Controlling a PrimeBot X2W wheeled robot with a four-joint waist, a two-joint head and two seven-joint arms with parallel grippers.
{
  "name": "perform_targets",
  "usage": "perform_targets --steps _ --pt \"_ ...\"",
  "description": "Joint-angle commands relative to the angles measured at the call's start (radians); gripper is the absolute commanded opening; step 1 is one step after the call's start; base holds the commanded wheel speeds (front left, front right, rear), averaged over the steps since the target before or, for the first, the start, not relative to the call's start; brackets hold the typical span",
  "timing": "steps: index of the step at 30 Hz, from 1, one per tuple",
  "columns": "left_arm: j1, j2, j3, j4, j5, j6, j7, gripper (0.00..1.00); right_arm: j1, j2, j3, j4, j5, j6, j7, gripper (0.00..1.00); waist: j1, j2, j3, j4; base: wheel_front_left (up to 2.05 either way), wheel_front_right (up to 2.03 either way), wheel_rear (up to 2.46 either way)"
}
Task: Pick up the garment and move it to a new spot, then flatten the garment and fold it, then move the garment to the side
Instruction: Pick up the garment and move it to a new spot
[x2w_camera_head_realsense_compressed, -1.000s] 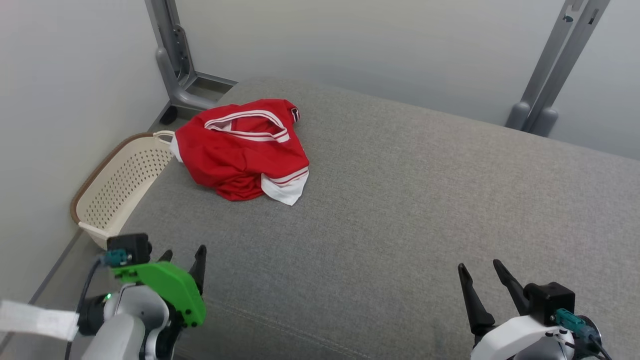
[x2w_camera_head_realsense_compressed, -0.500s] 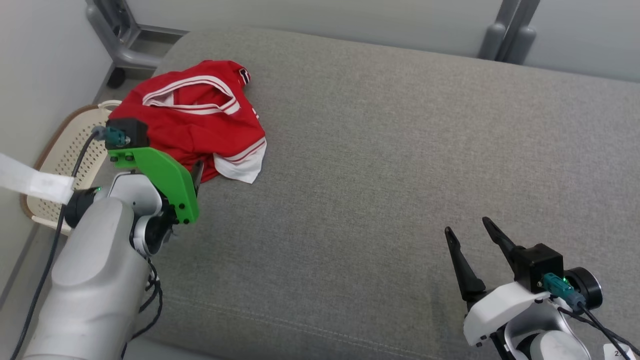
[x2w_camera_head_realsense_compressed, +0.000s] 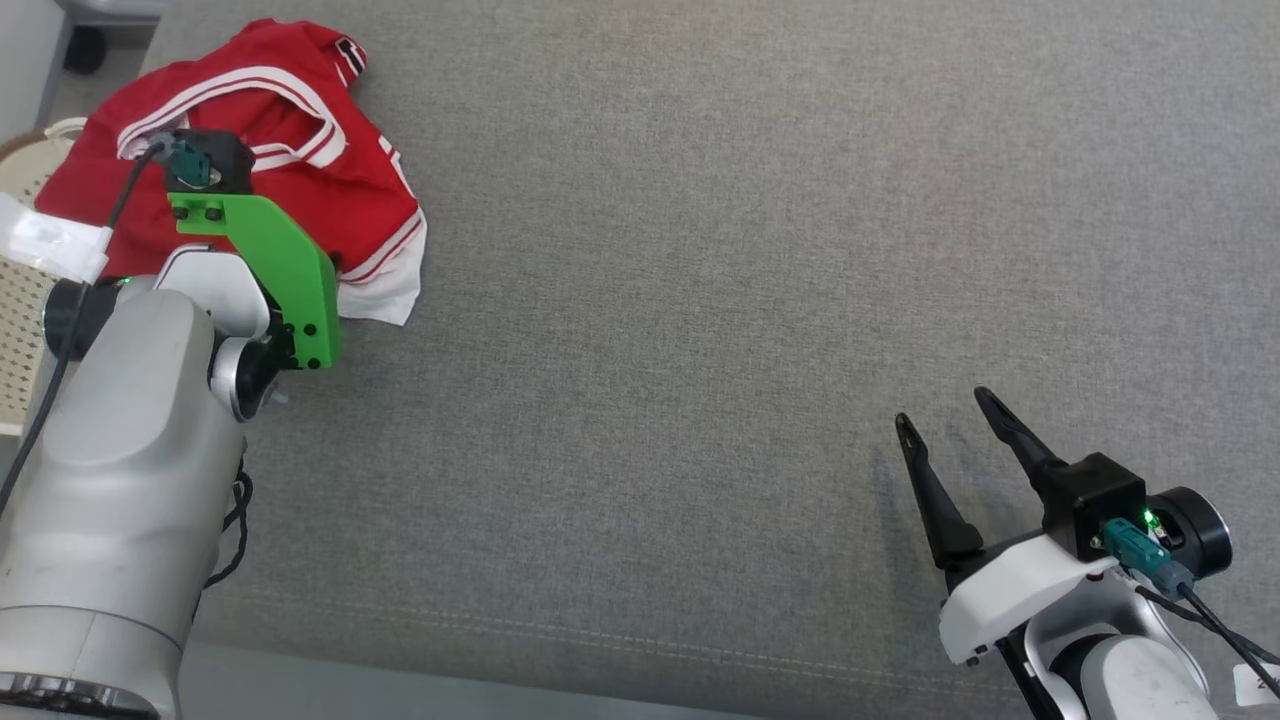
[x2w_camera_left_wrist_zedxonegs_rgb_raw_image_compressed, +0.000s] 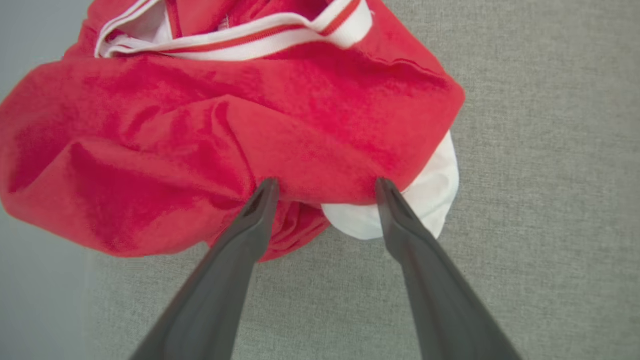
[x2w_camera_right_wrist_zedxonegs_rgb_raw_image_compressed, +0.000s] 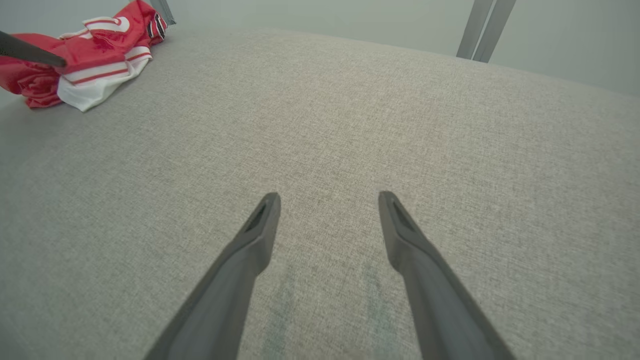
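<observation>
The red garment (x2w_camera_head_realsense_compressed: 300, 110) with white-striped trim lies crumpled at the far left corner of the grey cushion (x2w_camera_head_realsense_compressed: 700, 250), beside a cream perforated basket (x2w_camera_head_realsense_compressed: 18, 300) off the left edge. The left gripper (x2w_camera_left_wrist_zedxonegs_rgb_raw_image_compressed: 325, 184) stands wide open, its 2 fingertips (x2w_camera_left_wrist_zedxonegs_rgb_raw_image_compressed: 265, 192) right at the garment's near edge, one by a red fold, the other by the white hem. Whether they touch the cloth is unclear. The right gripper (x2w_camera_head_realsense_compressed: 945, 408) is also spread wide with nothing between its fingers, over bare fabric near the cushion's near right edge and well apart from the garment.
</observation>
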Motion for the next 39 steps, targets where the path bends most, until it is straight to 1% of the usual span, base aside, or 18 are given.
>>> perform_targets --steps 1,8,9,11,12,17,21,22,24,26,29,34,39 --pt "-0.025 0.013 -0.005 0.013 0.014 -0.004 0.004 1.0 -0.011 -0.004 0.002 -0.009 -0.006 -0.001 0.005 1.0 -0.0002 0.0 0.059 -0.037 0.0 0.0 0.0" --pt "-0.053 0.014 -0.015 0.079 0.02 0.007 -0.015 1.0 -0.022 -0.007 0.017 -0.017 -0.006 -0.001 0.004 1.0 -0.0002 0.0 0.09 -0.053 0.0 0.0 0.0" --pt "-0.053 0.012 -0.015 0.091 0.018 0.008 -0.016 0.77 -0.023 -0.007 0.018 -0.015 -0.005 -0.001 0.003 1.0 -0.0002 0.0 0.092 -0.055 0.0 0.0 0.0" --pt "-0.057 0.01 -0.013 0.108 0.015 0.014 -0.027 0.08 -0.026 -0.007 0.023 -0.011 -0.003 -0.001 0.002 1.0 -0.0002 0.0 0.094 -0.06 0.0 0.0 0.0" --pt "-0.057 0.011 -0.012 0.117 0.014 0.017 -0.034 0.0 -0.028 -0.007 0.026 -0.009 -0.003 -0.001 0.003 1.0 -0.0002 0.0 0.094 -0.064 0.0 0.0 0.0" --pt "-0.067 0.014 -0.012 0.147 0.019 0.027 -0.088 0.0 -0.03 -0.001 0.032 0.006 0.0 -0.001 -0.006 1.0 -0.0002 0.0 0.085 -0.075 0.0 0.0 0.0" --pt "-0.086 -0.002 -0.031 0.15 0.028 -0.006 -0.126 0.0 -0.033 0.009 0.037 0.034 0.011 -0.001 -0.024 1.0 -0.0002 0.0 0.047 -0.087 0.0 0.0 0.0" --pt "-0.086 -0.002 -0.031 0.15 0.028 -0.006 -0.126 0.0 -0.033 0.009 0.037 0.034 0.011 -0.001 -0.024 1.0 -0.0002 0.0 0.047 -0.087 0.0 0.0 0.0" --pt "-0.094 -0.005 -0.044 0.137 0.036 -0.021 -0.151 0.0 -0.036 0.014 0.044 0.051 0.013 -0.001 -0.03 1.0 -0.0002 0.0 0.027 -0.095 0.0 0.0 0.0" --pt "-0.096 -0.016 -0.048 0.116 0.032 -0.033 -0.192 0.0 -0.042 0.022 0.052 0.069 0.02 -0.001 -0.043 1.0 -0.0002 0.0 0.0 -0.107 0.0 0.0 0.0" --pt "-0.09 -0.035 -0.058 0.09 0.029 -0.048 -0.227 0.0 -0.04 0.032 0.056 0.098 0.031 -0.001 -0.064 1.0 -0.0002 0.0 -0.045 -0.126 0.0 0.0 0.0" --pt "-0.091 -0.087 -0.087 0.038 0.018 -0.068 -0.246 0.0 -0.021 0.041 0.047 0.142 0.047 -0.001 -0.097 1.0 -0.0002 0.0 -0.118 -0.165 0.0 0.0 0.0" --pt "-0.094 -0.133 -0.134 -0.043 0.022 -0.081 -0.273 0.0 -0.003 0.045 0.035 0.171 0.058 -0.001 -0.119 1.0 -0.0002 0.0 -0.178 -0.211 0.0 0.0 0.0"
